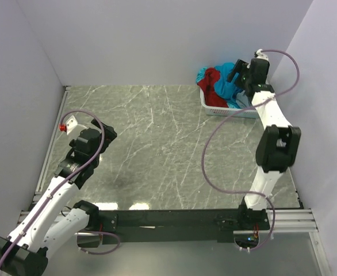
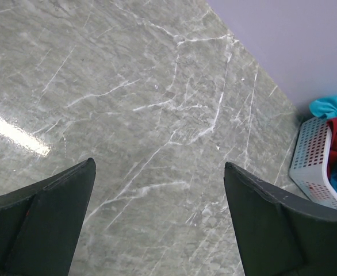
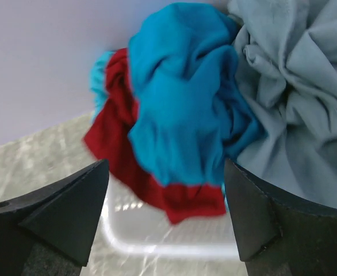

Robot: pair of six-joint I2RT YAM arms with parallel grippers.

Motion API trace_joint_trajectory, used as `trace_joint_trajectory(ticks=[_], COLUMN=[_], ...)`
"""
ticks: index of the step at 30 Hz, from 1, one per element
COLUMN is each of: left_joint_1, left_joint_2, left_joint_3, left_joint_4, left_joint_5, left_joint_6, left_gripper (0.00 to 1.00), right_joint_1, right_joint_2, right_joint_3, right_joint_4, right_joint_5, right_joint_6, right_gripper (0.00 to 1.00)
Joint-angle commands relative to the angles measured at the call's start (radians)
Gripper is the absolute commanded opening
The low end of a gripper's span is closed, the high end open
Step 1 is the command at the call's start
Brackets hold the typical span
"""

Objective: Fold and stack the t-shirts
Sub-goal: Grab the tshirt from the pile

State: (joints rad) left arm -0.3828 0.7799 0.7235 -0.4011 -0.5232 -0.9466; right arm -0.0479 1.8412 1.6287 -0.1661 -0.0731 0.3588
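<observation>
Grey marble table spreads wide between pale walls, its open room running from centre toward 9 o'clock. White basket sits at 1 o'clock, close to the back-right corner (little room there). Heaped in it: teal-blue shirt, red shirt, grey-blue shirt. Right gripper hangs over the heap, jaws wide apart, clamping nothing. Left gripper, at 9 o'clock, is spread wide too, above marble.

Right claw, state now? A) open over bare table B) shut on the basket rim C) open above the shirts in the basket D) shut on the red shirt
C: the right claw hangs open, holding nothing, above the teal-blue shirt piled in the white basket.
</observation>
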Motion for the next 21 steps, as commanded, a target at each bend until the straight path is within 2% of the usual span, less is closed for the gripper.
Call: trace_joint_trajectory(ticks=[1,4,7,8,10,11,13,15,21], left_joint_1=[0.004,0.004,0.004,0.004,0.004,0.004,0.004,0.004,0.004], left_joint_2=[0.012,0.028,0.041,0.044,0.055,0.056,0.055,0.051,0.035], left_joint_3=[-0.007,-0.007,-0.01,-0.004,0.001,-0.002,-0.007,-0.013,-0.015], left_joint_4=[0.057,0.07,0.084,0.082,0.076,0.076,0.084,0.093,0.087], left_joint_5=[-0.012,-0.015,-0.014,-0.011,-0.021,-0.02,-0.018,-0.008,0.009], left_joint_6=[0.029,0.034,0.038,0.042,0.042,0.04,0.037,0.043,0.04], left_gripper=[0.99,0.99,0.99,0.99,0.99,0.99,1.0,0.99,0.99], right_joint_1=[0.008,0.014,0.02,0.022,0.028,0.029,0.043,0.068,0.2], right_joint_2=[0.136,0.268,0.371,0.388,0.405,0.385,0.343,0.259,0.027], right_joint_3=[0.17,0.322,0.46,0.505,0.525,0.52,0.498,0.459,0.436], right_joint_4=[-0.084,-0.113,-0.153,-0.161,-0.153,-0.15,-0.127,-0.115,-0.104], right_joint_5=[0.047,0.058,0.042,0.045,0.071,0.072,0.114,0.15,0.347], right_joint_6=[-0.046,-0.057,-0.057,-0.058,-0.052,-0.05,-0.061,-0.086,-0.227], right_gripper=[0.86,0.84,0.72,0.59,0.39,0.25,0.16,0.12,0.11])
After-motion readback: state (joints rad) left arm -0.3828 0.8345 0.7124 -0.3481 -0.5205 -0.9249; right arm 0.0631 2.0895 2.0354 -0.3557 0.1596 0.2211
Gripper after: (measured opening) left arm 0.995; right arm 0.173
